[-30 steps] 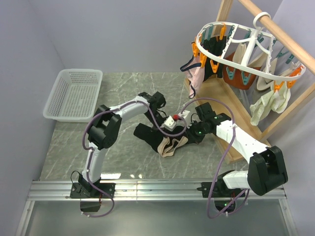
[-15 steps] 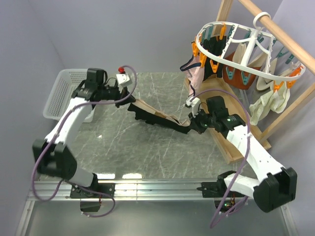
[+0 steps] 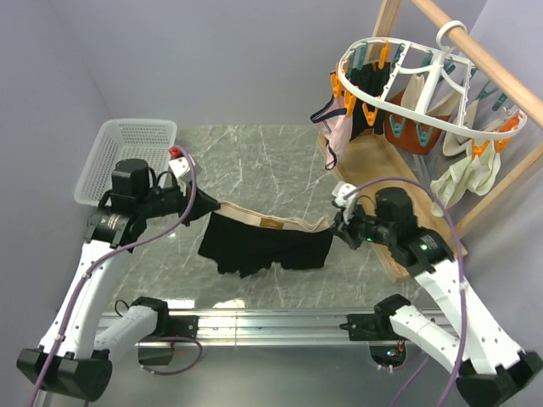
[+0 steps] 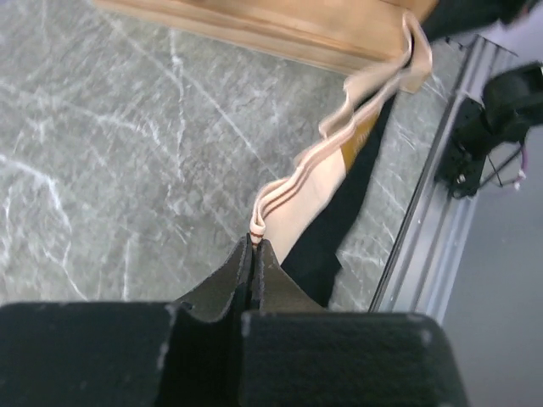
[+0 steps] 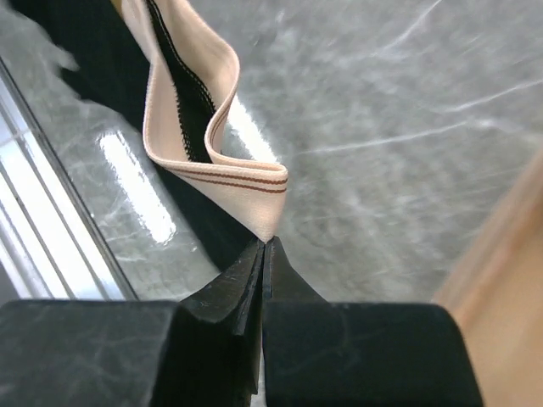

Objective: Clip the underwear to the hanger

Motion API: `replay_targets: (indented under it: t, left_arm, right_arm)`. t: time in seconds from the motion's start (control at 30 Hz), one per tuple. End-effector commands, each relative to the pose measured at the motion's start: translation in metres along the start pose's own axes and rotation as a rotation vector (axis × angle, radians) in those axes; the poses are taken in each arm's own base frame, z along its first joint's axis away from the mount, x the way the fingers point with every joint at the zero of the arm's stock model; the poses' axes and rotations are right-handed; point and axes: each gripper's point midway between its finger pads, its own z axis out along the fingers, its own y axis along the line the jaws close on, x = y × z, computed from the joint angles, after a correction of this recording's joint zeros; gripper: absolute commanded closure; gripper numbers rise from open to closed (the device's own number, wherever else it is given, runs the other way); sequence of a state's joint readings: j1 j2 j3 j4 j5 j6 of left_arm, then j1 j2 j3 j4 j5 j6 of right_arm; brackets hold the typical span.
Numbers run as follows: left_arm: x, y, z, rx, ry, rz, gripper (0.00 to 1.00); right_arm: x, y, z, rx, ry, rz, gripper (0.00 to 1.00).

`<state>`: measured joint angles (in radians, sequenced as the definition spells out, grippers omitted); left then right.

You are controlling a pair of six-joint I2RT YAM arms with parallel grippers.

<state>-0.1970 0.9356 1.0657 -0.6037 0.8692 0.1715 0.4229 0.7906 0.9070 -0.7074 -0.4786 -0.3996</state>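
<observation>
1. Top external view: underwear (image 3: pixel 263 242), black with a tan waistband (image 3: pixel 265 222), strung between both arms above the marble table (image 3: pixel 254 153). Band uppermost and pulled near-straight, black body hanging free below. Well apart from the hanger (image 3: pixel 424 110) at the right rear
2. Left gripper (image 3: pixel 206 207): closed fully, pinching the left end of the waistband. In the left wrist view, folded band edge nipped at the very fingertips
3. Right gripper (image 3: pixel 338 225): closed just as tightly on the right end of the waistband. In the right wrist view, only a folded corner of the band caught between the tips
4. Purpose of the hold, as judged: spread by both ends to offer a flat band edge to a clip rather than a bunched heap
5. Hanger: round white rack hooked over the wooden rod (image 3: pixel 475 47), orange and teal clips dangling, several already holding other garments (image 3: pixel 462 174)
6. Stage, as judged: lifted and spread, not yet clipped. Remaining: lowering back onto the table and letting go, with the clipping still to come
7. Risk, as judged: shallow tip grips, liable to slip under added tension
8. White mesh basket (image 3: pixel 127 161): left rear of the table, not involved
</observation>
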Motion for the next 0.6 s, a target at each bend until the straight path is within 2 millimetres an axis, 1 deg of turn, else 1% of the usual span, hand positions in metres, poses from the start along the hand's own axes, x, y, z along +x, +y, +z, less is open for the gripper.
replay_targets:
  t: [0.0, 0.03, 0.07, 0.1, 0.13, 0.17, 0.2, 0.23, 0.27, 0.3, 0.33, 0.37, 0.4, 0.47, 0.5, 0.57]
  left_arm:
    - [0.035, 0.041, 0.018, -0.149, 0.107, -0.240, 1.00]
    - [0.042, 0.052, 0.023, -0.177, 0.134, -0.278, 1.00]
    - [0.050, 0.063, 0.029, -0.200, 0.162, -0.299, 1.00]
    - [0.067, 0.083, 0.041, -0.231, 0.223, -0.346, 1.00]
    - [0.074, 0.093, 0.046, -0.249, 0.252, -0.366, 1.00]
    - [0.079, 0.101, 0.054, -0.262, 0.261, -0.416, 1.00]
    - [0.094, 0.117, 0.065, -0.282, 0.306, -0.446, 1.00]
    - [0.101, 0.125, 0.070, -0.293, 0.321, -0.456, 1.00]
    - [0.107, 0.133, 0.076, -0.301, 0.329, -0.458, 1.00]
    - [0.117, 0.147, 0.085, -0.315, 0.344, -0.462, 1.00]
    - [0.121, 0.154, 0.091, -0.324, 0.343, -0.451, 1.00]
    - [0.126, 0.161, 0.095, -0.329, 0.350, -0.437, 1.00]
    - [0.132, 0.171, 0.104, -0.335, 0.345, -0.433, 1.00]
    - [0.139, 0.182, 0.111, -0.340, 0.356, -0.437, 1.00]
    - [0.145, 0.190, 0.119, -0.339, 0.360, -0.442, 1.00]
    - [0.151, 0.192, 0.126, -0.324, 0.365, -0.448, 1.00]
  right_arm:
    - [0.037, -0.006, 0.040, 0.017, 0.145, 0.094, 1.00]
    - [0.038, -0.018, 0.051, 0.062, 0.146, 0.097, 1.00]
    - [0.041, -0.025, 0.059, 0.087, 0.161, 0.112, 1.00]
    - [0.053, -0.032, 0.073, 0.106, 0.208, 0.149, 1.00]
    - [0.050, -0.044, 0.083, 0.148, 0.197, 0.152, 1.00]
    - [0.053, -0.055, 0.088, 0.194, 0.217, 0.164, 1.00]
    - [0.068, -0.060, 0.101, 0.201, 0.271, 0.195, 1.00]
    - [0.065, -0.066, 0.109, 0.218, 0.267, 0.200, 1.00]
    - [0.068, -0.070, 0.115, 0.229, 0.281, 0.216, 1.00]
    - [0.080, -0.071, 0.124, 0.231, 0.325, 0.247, 1.00]
    - [0.079, -0.074, 0.131, 0.238, 0.319, 0.259, 1.00]
    - [0.083, -0.076, 0.135, 0.245, 0.334, 0.269, 1.00]
    - [0.094, -0.077, 0.142, 0.251, 0.371, 0.295, 1.00]
    - [0.097, -0.081, 0.149, 0.264, 0.382, 0.305, 1.00]
    - [0.103, -0.083, 0.153, 0.275, 0.407, 0.316, 1.00]
    - [0.108, -0.086, 0.155, 0.287, 0.424, 0.325, 1.00]
